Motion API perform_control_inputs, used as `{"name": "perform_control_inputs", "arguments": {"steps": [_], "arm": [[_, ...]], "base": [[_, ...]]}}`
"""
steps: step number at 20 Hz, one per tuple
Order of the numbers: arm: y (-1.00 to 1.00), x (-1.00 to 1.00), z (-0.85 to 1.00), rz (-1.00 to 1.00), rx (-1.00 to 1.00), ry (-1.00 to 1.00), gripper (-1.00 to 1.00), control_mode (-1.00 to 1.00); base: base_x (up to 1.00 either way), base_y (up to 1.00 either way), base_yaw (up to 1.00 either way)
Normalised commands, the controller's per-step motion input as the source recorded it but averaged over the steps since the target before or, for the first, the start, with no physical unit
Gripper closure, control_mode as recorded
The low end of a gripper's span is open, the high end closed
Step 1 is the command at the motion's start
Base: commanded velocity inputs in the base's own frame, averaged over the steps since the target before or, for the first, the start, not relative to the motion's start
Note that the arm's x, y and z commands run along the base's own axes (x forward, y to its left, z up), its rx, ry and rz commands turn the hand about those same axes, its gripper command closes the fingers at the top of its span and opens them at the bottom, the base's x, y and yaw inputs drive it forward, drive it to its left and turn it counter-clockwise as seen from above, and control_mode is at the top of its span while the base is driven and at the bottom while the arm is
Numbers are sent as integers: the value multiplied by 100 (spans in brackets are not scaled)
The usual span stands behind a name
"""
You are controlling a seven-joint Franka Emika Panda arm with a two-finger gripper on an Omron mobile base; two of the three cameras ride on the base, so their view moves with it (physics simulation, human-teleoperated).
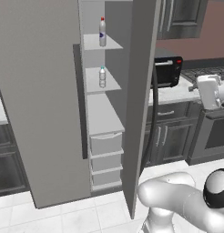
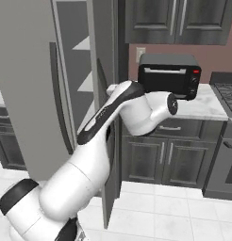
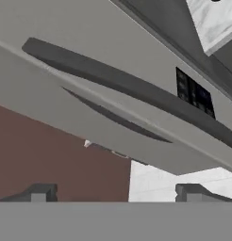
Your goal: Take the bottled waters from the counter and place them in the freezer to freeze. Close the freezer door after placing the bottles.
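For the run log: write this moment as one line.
bottled waters: red-cap bottle on upper freezer shelf, light-blue-cap bottle on shelf below | freezer door: open | gripper: open, empty, facing door handle

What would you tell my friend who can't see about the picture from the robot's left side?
A tall grey freezer stands with one door swung open, showing white shelves. A water bottle with a red cap stands on the top shelf, and a shorter one with a light-blue cap on the shelf below. The white robot arm curves across the bottom right, with a black toaster oven on the counter behind the door.
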Motion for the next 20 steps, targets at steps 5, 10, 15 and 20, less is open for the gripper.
{"name": "perform_control_inputs", "arguments": {"steps": [5, 10, 15, 20], "arm": [[0, 100, -34, 9, 1, 3, -100, -100], [2, 99, -21, 4, 7, 4, -100, -100], [13, 74, -8, 2, 13, 0, -100, -100], [27, 60, -8, 0, 11, 0, -100, -100]], "base": [[0, 0, 0], [0, 0, 0], [0, 0, 0], [0, 0, 0]]}}
